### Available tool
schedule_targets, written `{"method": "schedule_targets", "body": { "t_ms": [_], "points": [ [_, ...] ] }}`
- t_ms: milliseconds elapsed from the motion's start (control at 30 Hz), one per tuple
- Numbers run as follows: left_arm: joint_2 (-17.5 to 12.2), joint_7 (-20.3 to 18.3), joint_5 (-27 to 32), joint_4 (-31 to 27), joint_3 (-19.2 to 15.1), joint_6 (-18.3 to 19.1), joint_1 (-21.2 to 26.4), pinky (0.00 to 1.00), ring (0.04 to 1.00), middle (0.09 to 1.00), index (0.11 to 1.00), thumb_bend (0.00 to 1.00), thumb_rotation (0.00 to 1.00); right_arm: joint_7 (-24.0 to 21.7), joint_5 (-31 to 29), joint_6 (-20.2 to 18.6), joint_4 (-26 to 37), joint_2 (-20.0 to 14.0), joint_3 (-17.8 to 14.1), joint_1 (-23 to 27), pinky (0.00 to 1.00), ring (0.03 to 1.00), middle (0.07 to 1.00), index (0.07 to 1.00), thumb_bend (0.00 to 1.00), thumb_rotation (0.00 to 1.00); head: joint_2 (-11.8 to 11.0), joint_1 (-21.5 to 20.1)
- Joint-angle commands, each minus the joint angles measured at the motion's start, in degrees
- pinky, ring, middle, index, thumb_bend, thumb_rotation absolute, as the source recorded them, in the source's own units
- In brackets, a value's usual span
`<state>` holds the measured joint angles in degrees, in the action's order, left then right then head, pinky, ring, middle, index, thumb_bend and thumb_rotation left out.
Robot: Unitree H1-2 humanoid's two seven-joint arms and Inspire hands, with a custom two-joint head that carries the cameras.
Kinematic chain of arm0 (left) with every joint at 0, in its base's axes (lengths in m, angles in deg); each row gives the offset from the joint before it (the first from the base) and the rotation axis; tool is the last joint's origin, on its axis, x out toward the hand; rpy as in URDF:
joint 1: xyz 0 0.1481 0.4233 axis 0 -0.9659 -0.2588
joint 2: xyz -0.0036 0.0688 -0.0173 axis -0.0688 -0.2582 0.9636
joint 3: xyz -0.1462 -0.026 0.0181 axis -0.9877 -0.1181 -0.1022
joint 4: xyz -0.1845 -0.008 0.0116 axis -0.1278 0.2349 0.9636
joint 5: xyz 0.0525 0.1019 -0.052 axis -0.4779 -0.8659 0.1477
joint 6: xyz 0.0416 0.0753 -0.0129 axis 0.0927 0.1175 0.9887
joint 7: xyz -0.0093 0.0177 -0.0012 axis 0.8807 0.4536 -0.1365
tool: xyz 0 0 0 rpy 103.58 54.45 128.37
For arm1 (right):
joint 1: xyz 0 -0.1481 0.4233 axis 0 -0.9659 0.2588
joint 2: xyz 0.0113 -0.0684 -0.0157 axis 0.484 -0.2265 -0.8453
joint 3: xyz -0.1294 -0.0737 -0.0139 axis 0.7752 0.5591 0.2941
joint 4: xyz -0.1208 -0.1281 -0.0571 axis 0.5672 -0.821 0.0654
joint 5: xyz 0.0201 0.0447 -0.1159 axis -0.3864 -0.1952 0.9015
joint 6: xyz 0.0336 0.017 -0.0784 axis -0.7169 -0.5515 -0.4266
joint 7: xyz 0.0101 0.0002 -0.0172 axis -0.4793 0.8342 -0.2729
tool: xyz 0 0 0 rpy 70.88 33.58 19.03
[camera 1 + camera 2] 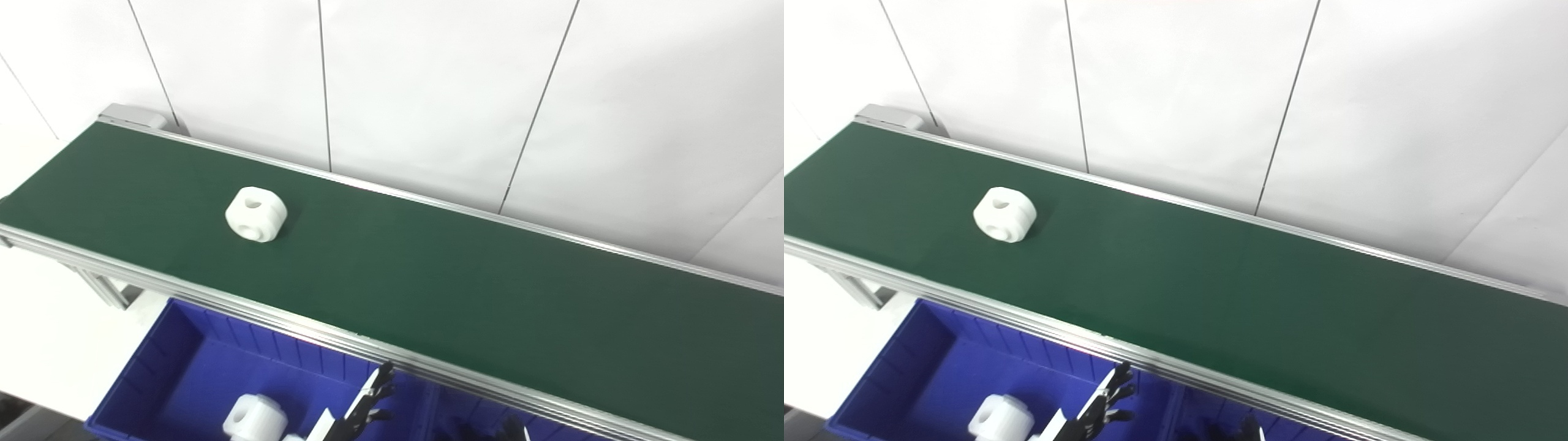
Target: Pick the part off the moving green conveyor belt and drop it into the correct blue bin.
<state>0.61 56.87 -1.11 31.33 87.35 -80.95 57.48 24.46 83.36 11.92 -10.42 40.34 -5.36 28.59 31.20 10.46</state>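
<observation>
At the bottom centre of the frame the left hand hangs over the left blue bin, fingers spread and holding nothing. The right hand only peeks in at the bottom edge over the neighbouring blue bin; it is spread open. One white ring-shaped part already lies in the left bin. Another white ring-shaped part sits on the green conveyor belt at left of centre, well apart from both hands. Judging by this, one drop looks done; the belt part is not yet picked or binned.
</observation>
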Motion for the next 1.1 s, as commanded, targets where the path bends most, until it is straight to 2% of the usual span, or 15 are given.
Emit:
{"method": "schedule_targets", "body": {
  "t_ms": [0, 67, 133, 233, 300, 333, 467, 500, 600, 700, 833, 1067],
  "points": [
    [-1.6, 3.1, -0.9, -5.8, 1.5, -2.5, 1.0, 0.75, 0.905, 0.962, 1.0, 0.82, 0.9, -1.3, -0.4, 2.0, 0.8, 0.9, -0.2, -0.5, 1.0, 1.0, 1.0, 1.0, 0.84, 0.86, 0.0, 0.2],
    [-3.1, 4.0, -2.1, -10.2, 2.0, -2.5, 1.6, 0.71, 0.888, 0.949, 1.0, 0.87, 0.87, -1.4, -0.2, 1.9, 0.9, 1.2, -0.4, -0.6, 1.0, 1.0, 1.0, 1.0, 0.84, 0.86, 0.1, 0.4],
    [-3.9, 3.5, -5.3, -16.3, 0.3, -2.5, 2.1, 0.67, 0.865, 0.933, 1.0, 0.89, 0.82, -1.8, -0.6, 1.8, 0.9, 1.3, -0.5, -0.7, 1.0, 1.0, 1.0, 1.0, 0.83, 0.85, 0.1, 0.4],
    [-5.9, -0.1, -2.7, -24.5, -3.8, -1.4, 6.5, 0.62, 0.809, 0.893, 0.938, 0.95, 0.65, -2.7, -1.3, 1.8, 0.4, 1.7, -0.5, -0.3, 1.0, 1.0, 1.0, 1.0, 0.8, 0.84, -0.5, 1.0],
    [-7.7, -2.8, -0.1, -27.2, -6.0, 0.8, 9.9, 0.64, 0.814, 0.889, 0.89, 0.98, 0.49, -3.2, -1.6, 1.7, 0.1, 1.9, -0.6, 0.0, 1.0, 1.0, 1.0, 1.0, 0.79, 0.83, -0.8, 1.0],
    [-8.3, -4.1, 0.9, -28.0, -6.9, 1.9, 11.0, 0.66, 0.826, 0.897, 0.881, 0.98, 0.45, -3.4, -1.6, 1.7, -0.1, 2.0, -0.7, 0.1, 1.0, 1.0, 1.0, 1.0, 0.79, 0.83, -0.8, 1.0],
    [-15.7, -11.2, -3.8, -28.3, -15.7, 9.6, 24.6, 0.72, 0.854, 0.866, 0.796, 0.97, 0.41, -3.2, -1.6, 0.9, -0.2, 2.7, -1.2, 0.2, 1.0, 1.0, 1.0, 1.0, 0.76, 0.82, -1.1, 1.0],
    [-16.7, -12.9, -4.3, -28.2, -16.7, 11.4, 26.9, 0.72, 0.843, 0.854, 0.804, 0.99, 0.34, -3.2, -1.5, 0.9, -0.2, 2.8, -1.3, 0.2, 1.0, 1.0, 1.0, 1.0, 0.76, 0.82, -1.0, 0.9],
    [-19.4, -17.2, -8.0, -26.5, -18.7, 16.2, 34.1, 0.68, 0.824, 0.844, 0.814, 1.0, 0.29, -2.9, -1.2, 0.5, 0.0, 3.1, -1.8, -0.2, 1.0, 1.0, 1.0, 1.0, 0.77, 0.82, -0.9, 0.9],
    [-22.0, -19.9, -12.4, -20.7, -19.3, 18.1, 40.2, 0.64, 0.795, 0.838, 0.818, 1.0, 0.22, -2.5, -0.7, 0.0, 0.3, 3.3, -2.1, -0.6, 1.0, 1.0, 1.0, 1.0, 0.79, 0.83, -0.7, 0.8],
    [-25.3, -21.6, -18.8, -10.1, -18.5, 16.7, 47.7, 0.64, 0.801, 0.859, 0.84, 1.0, 0.2, -2.8, -1.1, -0.7, 1.0, 3.5, -2.3, -1.3, 1.0, 1.0, 1.0, 1.0, 0.79, 0.83, -0.2, 0.7],
    [-29.3, -20.6, -27.7, 5.0, -14.6, 12.5, 55.9, 0.69, 0.814, 0.851, 0.83, 1.0, 0.2, -2.8, -1.2, -1.4, 1.8, 4.0, -2.3, -1.8, 1.0, 1.0, 1.0, 1.0, 0.77, 0.83, 0.5, 0.4]
  ]
}}
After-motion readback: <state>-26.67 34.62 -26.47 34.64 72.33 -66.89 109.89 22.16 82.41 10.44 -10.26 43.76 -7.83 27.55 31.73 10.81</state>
